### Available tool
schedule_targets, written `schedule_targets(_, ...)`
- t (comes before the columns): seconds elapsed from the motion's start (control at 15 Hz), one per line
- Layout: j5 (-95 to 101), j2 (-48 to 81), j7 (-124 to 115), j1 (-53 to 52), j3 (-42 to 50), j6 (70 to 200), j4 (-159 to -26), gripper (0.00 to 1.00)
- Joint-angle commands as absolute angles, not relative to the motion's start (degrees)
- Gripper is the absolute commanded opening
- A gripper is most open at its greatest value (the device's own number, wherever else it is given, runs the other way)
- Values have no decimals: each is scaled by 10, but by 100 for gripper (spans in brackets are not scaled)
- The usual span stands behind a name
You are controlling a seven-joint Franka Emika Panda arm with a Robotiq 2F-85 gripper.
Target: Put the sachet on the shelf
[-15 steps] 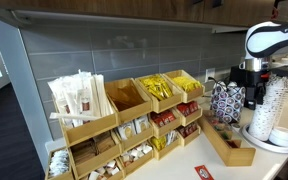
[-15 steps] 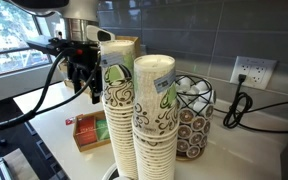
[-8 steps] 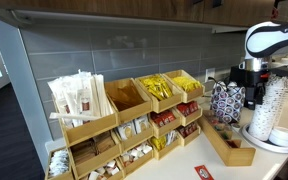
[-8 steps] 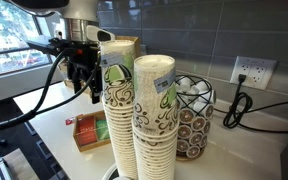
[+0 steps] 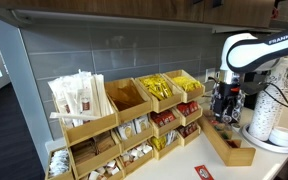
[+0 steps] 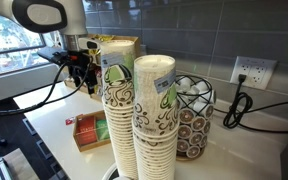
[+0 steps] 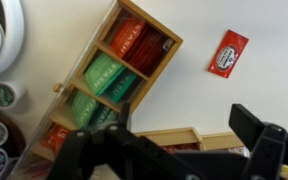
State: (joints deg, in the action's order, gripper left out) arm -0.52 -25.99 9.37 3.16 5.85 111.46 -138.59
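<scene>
1. The sachet [image 7: 227, 53], a small flat red and white packet, is lying face up on the bare white counter [image 7: 254, 105] in the upper right of the wrist view. In an exterior view it is showing at the bottom edge [image 5: 203, 173], in front of the shelf's lower right end and not touching it
2. The sachet is looking very light, thin and limp, probably with a slick wrapper, so it is likely to slide or buckle rather than lift cleanly. Pinching across its short width near the middle, while pressing down onto the counter, seems the safest hold
3. The gripper [image 7: 179, 150] is hanging above the counter with its jaws spread wide and nothing between them. It is sitting near the small wooden tea tray [image 7: 149, 20], well apart from the sachet
4. The shelf [image 5: 92, 131], a light-wood stepped organiser of slanted bins, is filling the middle of an exterior view. Its bins are holding yellow packets [image 5: 159, 88] and paper-wrapped sticks [image 5: 79, 98], among other things
5. The counter is looking smooth and hard, offering little friction under the packet
6. The room is looking crowded. Tall stacks of paper cups [image 6: 149, 120] and a wire pod holder [image 6: 194, 115] are standing close to the arm [image 5: 246, 50], and a grey tiled wall [image 5: 134, 50] is running behind everything
</scene>
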Motion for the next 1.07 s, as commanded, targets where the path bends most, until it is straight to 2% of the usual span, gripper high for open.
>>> schedule_targets(0.0,-25,-270,63,10,30,1221,-1456,100)
schedule_targets(0.07,-13,-260,75,18,40,1177,-1420,100)
schedule_targets(0.67,-12,-254,41,11,21,1204,-1449,100)
schedule_targets(1.0,-63,-278,28,-24,1,1239,-1544,100)
